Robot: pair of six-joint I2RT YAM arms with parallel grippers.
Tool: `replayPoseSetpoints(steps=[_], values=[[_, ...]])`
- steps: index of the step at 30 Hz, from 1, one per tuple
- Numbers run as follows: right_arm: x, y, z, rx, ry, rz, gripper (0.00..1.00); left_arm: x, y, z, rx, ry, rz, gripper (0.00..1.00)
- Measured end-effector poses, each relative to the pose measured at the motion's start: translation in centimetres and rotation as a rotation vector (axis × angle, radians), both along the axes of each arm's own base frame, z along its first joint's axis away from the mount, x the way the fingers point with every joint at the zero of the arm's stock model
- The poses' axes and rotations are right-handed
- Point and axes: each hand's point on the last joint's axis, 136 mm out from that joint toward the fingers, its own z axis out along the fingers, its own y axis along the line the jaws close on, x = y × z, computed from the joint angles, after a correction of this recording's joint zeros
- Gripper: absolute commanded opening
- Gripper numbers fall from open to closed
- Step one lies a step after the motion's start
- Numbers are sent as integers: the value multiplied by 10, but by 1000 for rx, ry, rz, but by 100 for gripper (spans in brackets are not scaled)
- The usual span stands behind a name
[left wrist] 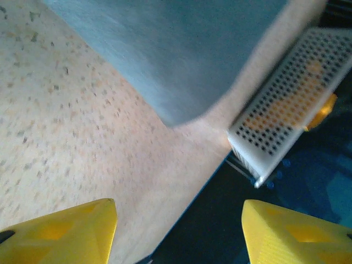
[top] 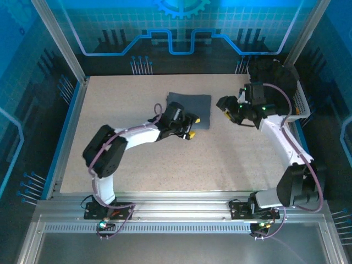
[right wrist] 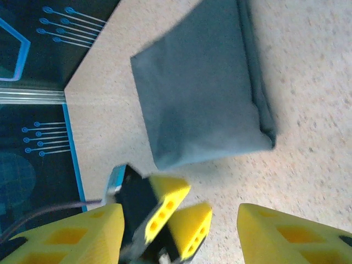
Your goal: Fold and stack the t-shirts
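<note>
"How far along is the folding?"

"One slate-grey soft cloth t-shirt lies folded square, upper centre of the speckled beige tabletop. I judge the stacking not yet begun."

"And the arms?"

"The left end effector, at the shirt's lower right edge, is released and empty. The right end effector, just right of it, is likewise. I cannot tell what the white perforated plastic basket at far right holds."

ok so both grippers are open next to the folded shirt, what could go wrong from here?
1. The left gripper sits right at the near edge of the folded shirt. Pulling away low could snag the cloth and undo the fold.
2. The right gripper hangs close to the shirt's right side, not far from the left one. If their paths cross, the arms might knock together.
</note>
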Motion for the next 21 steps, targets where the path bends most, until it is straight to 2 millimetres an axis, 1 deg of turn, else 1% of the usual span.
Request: replayPoseSetpoints(steps=[1, 4, 8, 9, 11, 12, 14, 15, 16, 17, 20, 21], values=[[-5, 0, -6, 3, 14, 0, 58, 5, -6, -11, 1, 13, 16, 64], [-14, -3, -14, 9, 38, 0, 58, 21, -20, -29, -3, 25, 59, 63], [-18, -9, -4, 26, 13, -11, 58, 36, -31, -34, -25, 8, 121, 61], [-19, -11, 0, 31, 1, -14, 58, 39, -33, -36, -28, 6, 135, 59], [-20, -14, 6, 39, -15, -19, 58, 46, -35, -42, -36, 3, 166, 51], [-21, -15, 8, 43, -20, -20, 58, 49, -36, -46, -37, 3, 181, 45], [-22, -17, 10, 52, -22, -21, 58, 54, -35, -56, -39, 15, 214, 28], [-21, -18, 11, 55, -23, -23, 58, 56, -35, -61, -40, 20, 228, 16], [-22, -18, 11, 56, -21, -25, 58, 57, -34, -64, -37, 20, 235, 7], [-22, -20, 10, 55, -16, -29, 58, 60, -33, -66, -37, 17, 245, 0], [-23, -22, 9, 57, -8, -33, 57, 67, -28, -64, -49, 7, 271, 0], [-23, -22, 9, 57, -7, -33, 57, 71, -24, -64, -50, 6, 281, 0]])
